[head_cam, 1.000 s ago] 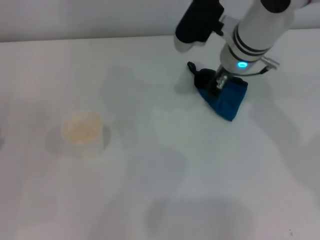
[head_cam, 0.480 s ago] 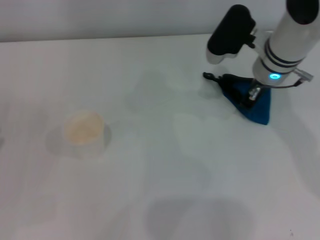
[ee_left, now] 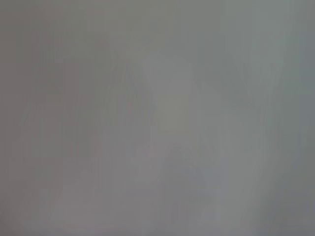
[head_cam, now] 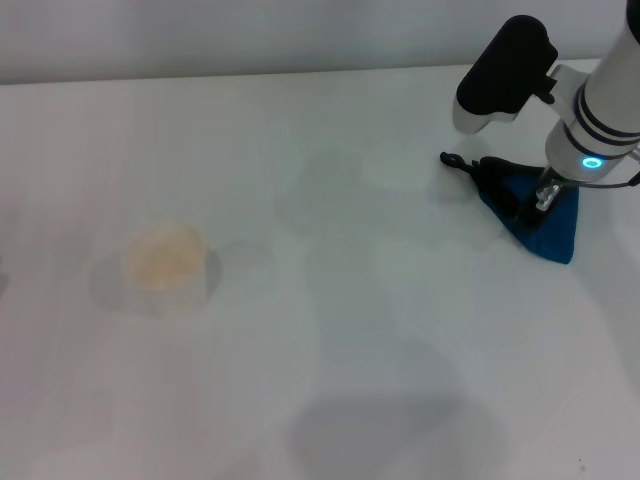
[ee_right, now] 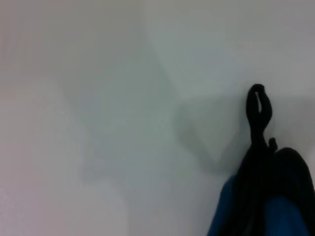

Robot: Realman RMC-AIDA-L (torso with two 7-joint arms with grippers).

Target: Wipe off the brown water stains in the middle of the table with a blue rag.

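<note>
The blue rag (head_cam: pixel 545 225) is seen on the table (head_cam: pixel 330 330) at about two o'clock from the centre of the head view, close to the right edge. It is bunched into a rough wedge whose long axis runs from ten o'clock to four o'clock: the black-edged narrow end and the thin black loop (head_cam: pixel 455 160) are directed toward ten o'clock, and the broad blue end toward four o'clock. In the right wrist view the loop (ee_right: pixel 258 105) is shown lying flat on the white surface, with the dark edging and blue cloth (ee_right: pixel 275 216) behind it.

The right gripper (head_cam: pixel 545 195) is pressed down onto the rag from above. Its fingers are partly covered by the wrist and the cloth, and they are closed on the rag.

No brown stains can be made out on the tabletop in these views.

A white cup (head_cam: pixel 168 268) is stood well apart at about nine o'clock, upright, and pale tan liquid (head_cam: pixel 165 258) is held in it.

Only blank grey is given by the left wrist view.
</note>
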